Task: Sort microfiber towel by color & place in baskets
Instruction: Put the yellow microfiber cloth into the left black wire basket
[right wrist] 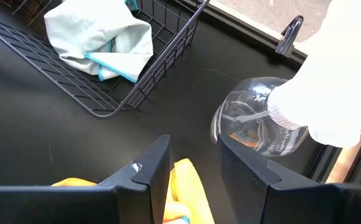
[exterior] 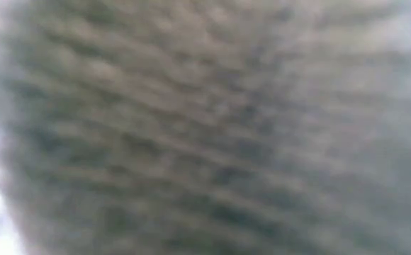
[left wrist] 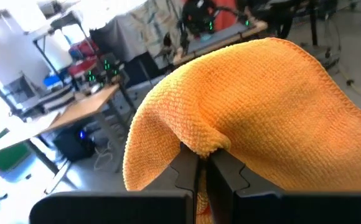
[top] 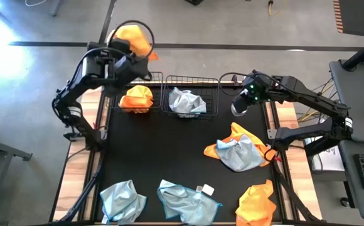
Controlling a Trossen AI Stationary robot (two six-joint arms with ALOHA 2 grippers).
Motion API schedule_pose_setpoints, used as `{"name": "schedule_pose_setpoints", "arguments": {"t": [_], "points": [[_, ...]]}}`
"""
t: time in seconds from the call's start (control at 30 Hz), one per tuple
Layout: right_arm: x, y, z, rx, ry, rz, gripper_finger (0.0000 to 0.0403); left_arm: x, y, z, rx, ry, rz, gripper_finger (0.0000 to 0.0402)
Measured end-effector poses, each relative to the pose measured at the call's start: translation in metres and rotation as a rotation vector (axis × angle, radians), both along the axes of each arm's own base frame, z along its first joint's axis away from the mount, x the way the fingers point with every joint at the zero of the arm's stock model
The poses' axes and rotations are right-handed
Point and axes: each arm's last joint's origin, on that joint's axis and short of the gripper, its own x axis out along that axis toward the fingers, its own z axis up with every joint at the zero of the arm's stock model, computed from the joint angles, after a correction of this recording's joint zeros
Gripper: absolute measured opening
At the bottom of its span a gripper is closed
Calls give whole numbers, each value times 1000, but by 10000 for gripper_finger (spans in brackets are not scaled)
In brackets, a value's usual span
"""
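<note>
Right now the desk [top: 169,157] carries two baskets at the back: left basket [top: 159,80] w/ an orange towel [top: 136,98], right basket [top: 213,85] w/ a blue-grey towel [top: 186,102]. Left pincer [left wrist: 199,163] is clamped on another orange cloth [left wrist: 255,112], raised behind the left basket; risk: released there, it lands off the desk edge, since it isn't over the wire yet. Right pincer [right wrist: 193,165] stands open, empty, beside a clear spray bottle [right wrist: 261,121] that could tip if bumped. Mixed pile [top: 240,149] and front cloths [top: 188,199] are unsorted. Low view is blocked, prob. by cloth.
</note>
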Motion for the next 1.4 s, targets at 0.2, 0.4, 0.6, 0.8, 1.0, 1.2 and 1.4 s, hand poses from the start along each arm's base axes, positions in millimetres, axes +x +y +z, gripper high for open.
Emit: {"name": "schedule_pose_setpoints", "arguments": {"t": [0.2, 0.4, 0.6, 0.8, 1.0, 1.2, 1.4], "points": [[0, 0, 0, -3, 3, 7, 125, -5, 23, -4, -81, -8, 30, 0], [0, 0, 0, -4, 5, 11, 125, -7, 36, -11, -192, 0, 3, 0], [0, 0, -5, 2, 19, 12, 125, 8, 43, -29, -311, 56, -62, 0], [0, 0, -20, 28, 68, 10, 125, 22, 48, -62, -393, 167, -56, 0], [-1, 1, -44, 74, 136, -12, 125, 22, 51, -98, -526, 223, -47, 0], [-5, 3, -72, 121, 216, -30, 125, 10, 49, -129, -618, 240, 1, 0], [-9, 4, -90, 161, 260, -69, 125, -8, 42, -148, -663, 211, 52, 0]]}}
